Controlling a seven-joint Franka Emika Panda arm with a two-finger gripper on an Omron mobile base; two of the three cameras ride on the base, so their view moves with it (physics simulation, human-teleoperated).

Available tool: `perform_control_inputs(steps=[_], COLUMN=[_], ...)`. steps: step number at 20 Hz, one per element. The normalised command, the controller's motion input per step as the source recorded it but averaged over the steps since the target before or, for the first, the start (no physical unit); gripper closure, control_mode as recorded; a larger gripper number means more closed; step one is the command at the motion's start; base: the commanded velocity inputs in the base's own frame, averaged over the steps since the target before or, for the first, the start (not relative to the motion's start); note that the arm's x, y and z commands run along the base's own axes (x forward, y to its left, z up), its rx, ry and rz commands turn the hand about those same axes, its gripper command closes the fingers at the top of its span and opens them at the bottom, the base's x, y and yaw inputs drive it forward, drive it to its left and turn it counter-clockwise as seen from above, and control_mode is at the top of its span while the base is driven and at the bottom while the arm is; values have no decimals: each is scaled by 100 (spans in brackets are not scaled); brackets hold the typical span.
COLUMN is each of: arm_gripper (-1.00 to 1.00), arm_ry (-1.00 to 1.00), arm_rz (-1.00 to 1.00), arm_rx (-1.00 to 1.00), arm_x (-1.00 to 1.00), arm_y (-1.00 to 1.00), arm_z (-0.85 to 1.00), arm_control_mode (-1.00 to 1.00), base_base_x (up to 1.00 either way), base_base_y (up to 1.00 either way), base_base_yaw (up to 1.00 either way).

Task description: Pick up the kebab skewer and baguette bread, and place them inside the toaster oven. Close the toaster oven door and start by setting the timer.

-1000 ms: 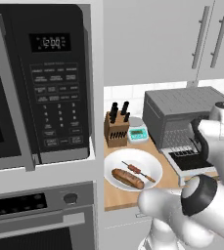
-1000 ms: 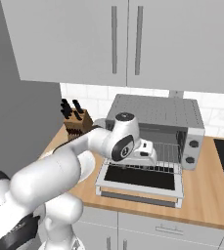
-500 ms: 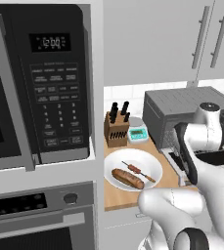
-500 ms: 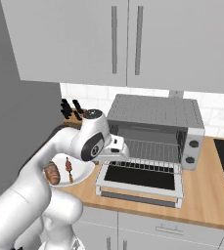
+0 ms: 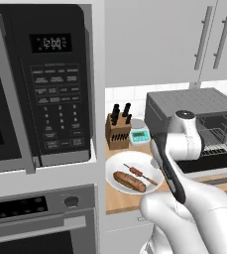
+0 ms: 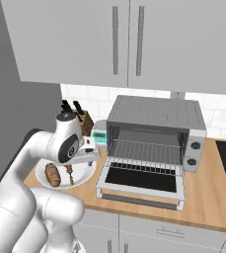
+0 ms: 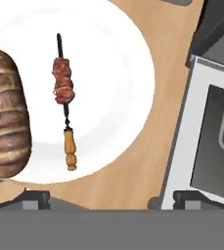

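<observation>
Toaster oven point(image 6: 156, 118) with its door point(image 6: 141, 183) dropped open, white plate point(image 7: 123, 58) at its 9 o'clock, baguette bread point(image 7: 6, 112) and kebab skewer point(image 7: 64, 97) side by side on it, gripper point(image 7: 99, 197) above, holding nothing, jaws wide apart

Kebab skewer point(image 7: 64, 100): dark rod, red-brown meat chunks near one end, tan wooden handle, flat on a white plate point(image 7: 118, 63). Baguette bread point(image 7: 5, 113): golden-brown, scored, just beside, apart. Toaster oven point(image 6: 156, 129): grey, ribbed top; toaster oven door point(image 6: 143, 180) dropped open.
</observation>
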Motion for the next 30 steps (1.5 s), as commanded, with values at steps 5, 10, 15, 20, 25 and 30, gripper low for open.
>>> perform_control_inputs(steps=[5,10,15,20,25,30], arm_gripper=[-100,-100,-100,-100,-100,-100], arm_ry=[17,16,23,27,11,1], arm_rz=[21,12,9,5,1,0], arm_rx=[3,0,0,11,3,0], arm_x=[16,30,8,1,2,5], arm_y=[97,64,44,34,21,3], arm_z=[0,-14,-22,-34,-14,-7], arm_control_mode=[-100,-100,-100,-100,-100,-100], base_base_x=[0,0,0,0,0,0], base_base_y=[0,0,0,0,0,0], base_base_yaw=[0,0,0,0,0,0])
